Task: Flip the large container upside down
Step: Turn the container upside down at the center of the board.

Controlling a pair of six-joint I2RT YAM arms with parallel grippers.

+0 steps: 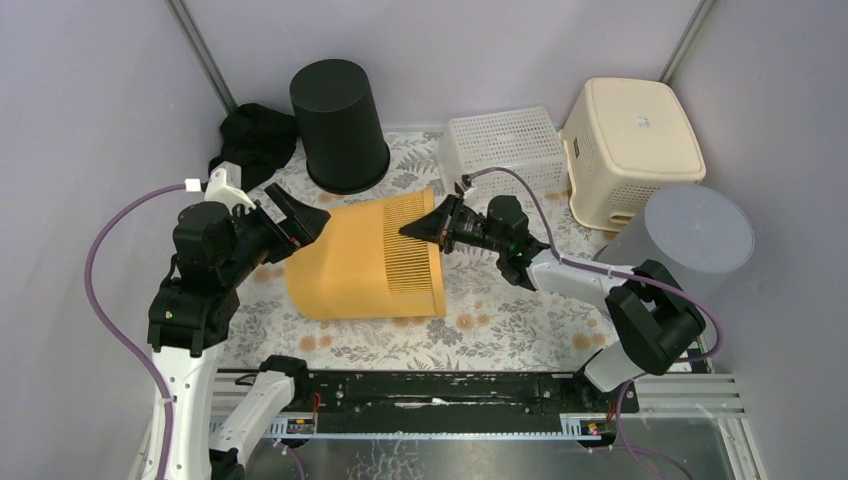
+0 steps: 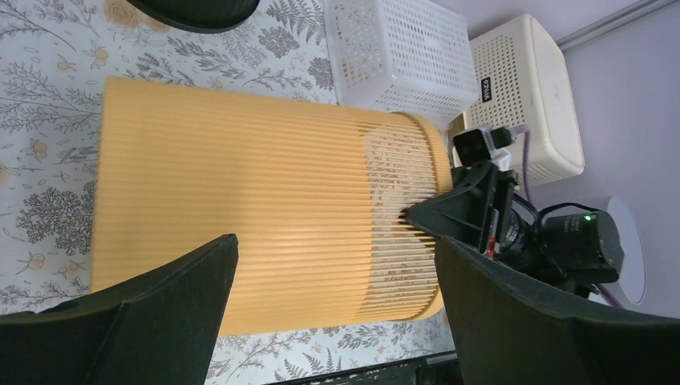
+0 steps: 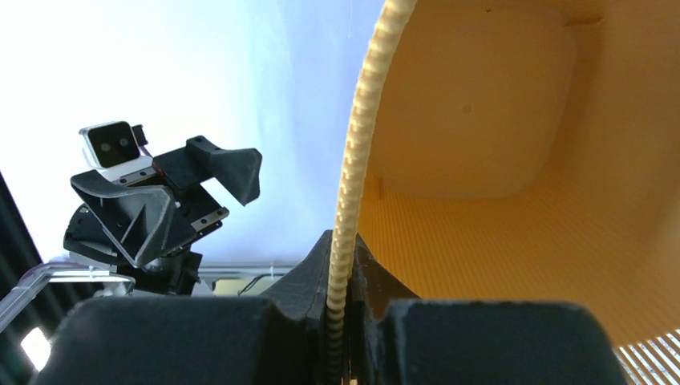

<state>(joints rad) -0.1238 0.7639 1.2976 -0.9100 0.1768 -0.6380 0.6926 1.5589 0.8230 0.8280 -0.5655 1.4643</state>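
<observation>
Overhead, the yellow ribbed container lies on its side on the floral tablecloth, mouth toward the right arm. The right gripper is clamped on its upper rim. The left gripper is spread wide just beside the closed base end; whether it touches is hard to judge. Behind stand a black bin turned mouth-down, a black cloth, a white mesh basket and a cream basket. A grey tub at the right is partly covered by the right arm. From the left wrist, the ribbed side lies between the parted fingers, which hide only a corner of it. From the right wrist, the jaws pinch the rim edge-on, the container's hollow inside to the right; the background is washed out.
</observation>
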